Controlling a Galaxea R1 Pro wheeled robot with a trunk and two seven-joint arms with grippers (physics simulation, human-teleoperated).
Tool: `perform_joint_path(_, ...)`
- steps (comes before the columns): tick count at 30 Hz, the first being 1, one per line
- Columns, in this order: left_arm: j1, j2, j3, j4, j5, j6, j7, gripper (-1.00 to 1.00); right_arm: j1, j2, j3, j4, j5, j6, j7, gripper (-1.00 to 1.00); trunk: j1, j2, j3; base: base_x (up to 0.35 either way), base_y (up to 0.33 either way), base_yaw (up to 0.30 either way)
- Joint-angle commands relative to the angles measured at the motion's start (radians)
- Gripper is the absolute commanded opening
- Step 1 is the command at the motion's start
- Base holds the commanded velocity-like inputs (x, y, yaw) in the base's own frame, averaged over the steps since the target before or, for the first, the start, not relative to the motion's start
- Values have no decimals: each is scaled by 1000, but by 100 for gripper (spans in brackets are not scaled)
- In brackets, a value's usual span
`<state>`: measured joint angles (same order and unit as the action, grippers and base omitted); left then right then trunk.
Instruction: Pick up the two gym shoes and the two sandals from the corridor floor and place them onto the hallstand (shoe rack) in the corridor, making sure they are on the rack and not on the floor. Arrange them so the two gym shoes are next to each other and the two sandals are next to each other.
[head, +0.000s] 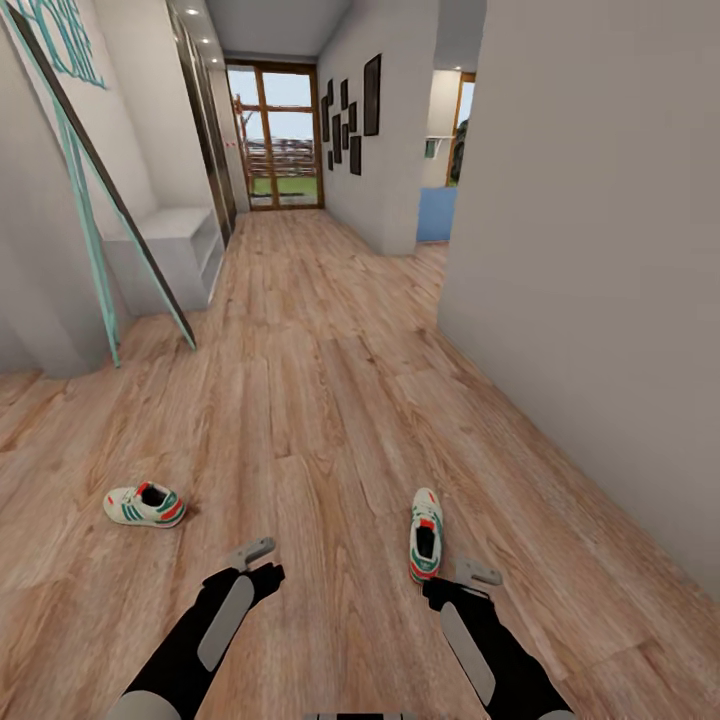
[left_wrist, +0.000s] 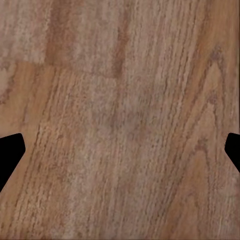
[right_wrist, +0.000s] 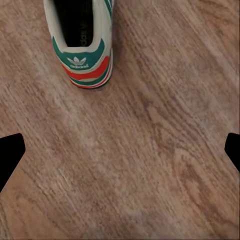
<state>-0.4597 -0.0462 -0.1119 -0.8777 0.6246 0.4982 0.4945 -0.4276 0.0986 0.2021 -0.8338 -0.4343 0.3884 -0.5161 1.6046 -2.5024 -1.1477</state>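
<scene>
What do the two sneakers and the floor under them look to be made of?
Both gym shoes, left and right: seemingly smooth white leather or synthetic, with green stripes and a red-orange heel patch; soles look rubbery. Corridor floor: wood-look laminate planks with printed grain, matte to faintly satin.

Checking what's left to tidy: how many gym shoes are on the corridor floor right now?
2. One gym shoe lies on the corridor floor ahead of the left gripper; the other gym shoe sits just ahead of the right gripper, heel toward it. Both are apart.
</scene>
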Motion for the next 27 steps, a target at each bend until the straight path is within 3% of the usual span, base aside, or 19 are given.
perform_joint_path(1, 0, 0, 1, 0, -1, 0, 1, 100, 0, -1, 4, 3, 9, -11, 2, 100, 0, 0, 0, 0, 0, -179)
perform_joint_path(6, 1, 1, 3, 0, 3, -2, 6, 100, 0, -5, 13, 90, 76, -128, 10, 100, 0, 0, 0, 0, 0, -96)
perform_joint_path(8, 3, 3, 16, 0, 9, -3, 2, 100, 0, -3, 19, 222, 139, -329, 48, 100, 0, 0, 0, 0, 0, -28)
perform_joint_path(13, 7, 3, 22, 0, 7, -12, 0, 100, 0, 0, 18, 290, 178, -448, 131, 100, 0, 0, 0, 0, 0, -10)
perform_joint_path(19, 11, 1, 20, 0, 2, -24, 3, 100, -2, 1, 13, 309, 185, -480, 161, 100, 0, 0, 0, 25, 18, -2)
perform_joint_path(27, 12, -8, 13, -5, 1, -23, 3, 100, -24, -4, 5, 312, 179, -487, 172, 100, 0, 0, 0, 208, 174, 0)
